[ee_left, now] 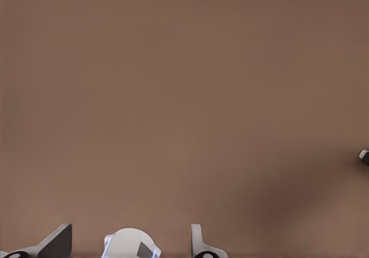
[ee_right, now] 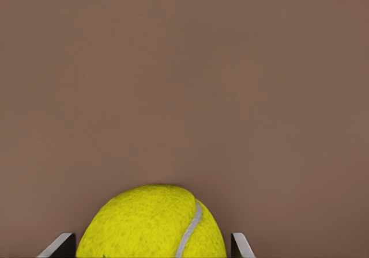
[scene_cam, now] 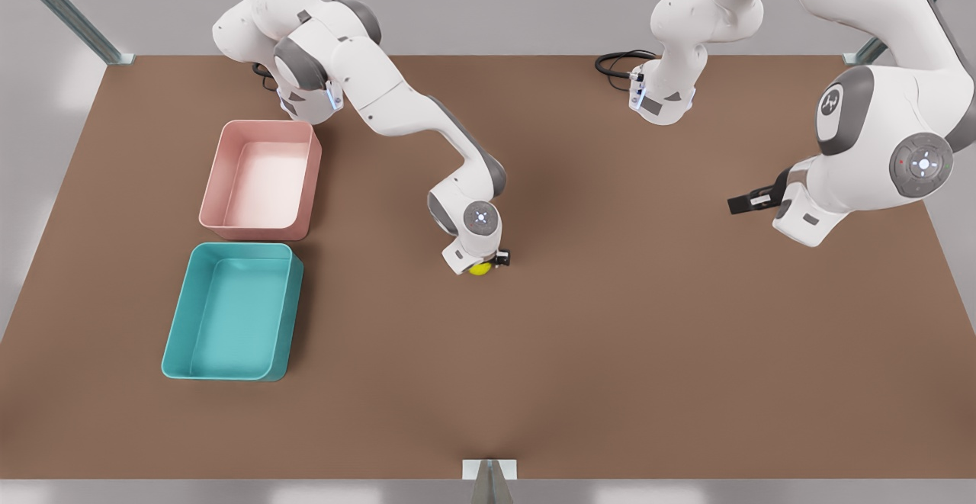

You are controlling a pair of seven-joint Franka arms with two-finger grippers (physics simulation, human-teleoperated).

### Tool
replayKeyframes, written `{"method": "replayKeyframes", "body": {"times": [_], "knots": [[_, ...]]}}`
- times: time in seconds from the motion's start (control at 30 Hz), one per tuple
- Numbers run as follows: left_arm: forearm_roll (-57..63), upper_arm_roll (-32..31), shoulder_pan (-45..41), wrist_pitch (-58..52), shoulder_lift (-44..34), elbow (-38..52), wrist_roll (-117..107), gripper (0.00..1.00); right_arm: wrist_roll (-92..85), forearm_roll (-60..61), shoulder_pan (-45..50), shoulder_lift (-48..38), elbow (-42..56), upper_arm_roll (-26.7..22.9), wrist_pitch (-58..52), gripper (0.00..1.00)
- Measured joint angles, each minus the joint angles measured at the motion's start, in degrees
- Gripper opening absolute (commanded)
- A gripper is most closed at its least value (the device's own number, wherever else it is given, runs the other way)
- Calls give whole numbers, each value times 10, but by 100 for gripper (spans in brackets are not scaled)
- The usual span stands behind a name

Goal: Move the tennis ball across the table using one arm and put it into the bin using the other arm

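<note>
We see bare brown desk (ee_left: 184, 97) beneath the left gripper (ee_left: 124, 243), whose dark fingertips (ee_left: 57, 241) stand apart, a soft shadow (ee_left: 288, 206) beside them.

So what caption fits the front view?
Right gripper over the tennis ball mid-table; left gripper waits; teal bin empty.

The counter (scene_cam: 579, 351) is a flat brown surface. Toward the front view's left, a pale pink tub (scene_cam: 261, 179) and the teal bin (scene_cam: 233, 312) rest on it, just beside each other, both open-topped. The tennis ball (scene_cam: 479, 268) is near the counter's middle, well apart from both tubs.
</note>
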Motion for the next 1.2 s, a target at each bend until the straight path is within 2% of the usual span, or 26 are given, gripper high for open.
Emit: {"method": "replayKeyframes", "body": {"times": [0.3, 0.43, 0.47, 0.57, 0.6, 0.8, 0.93, 1.2], "knots": [[0, 0, 1, 4, 1, 1, -4, 100, 2, -2, -2, 4, -9, 0, 20, 100], [0, 0, 1, 5, 1, 1, -5, 100, 2, -1, -3, 3, -9, 0, 23, 84], [0, 0, 1, 5, 1, 1, -5, 100, 2, -1, -4, 2, -9, 0, 23, 75], [0, 0, 3, 5, 1, 1, -6, 100, 1, 1, -3, 1, -8, 0, 25, 58], [0, 0, 5, 5, 1, 1, -6, 100, 0, 1, -3, 0, -8, 0, 25, 56], [0, 0, 6, 7, 5, 1, -7, 100, -4, 5, -12, -15, -6, 0, 25, 55], [0, 0, 7, 9, 5, 1, -8, 100, -15, 9, -52, -60, -4, 0, -8, 55], [-1, 0, 7, 12, 5, 1, -8, 100, -134, 9, -267, -117, 12, -4, -133, 55]]}}
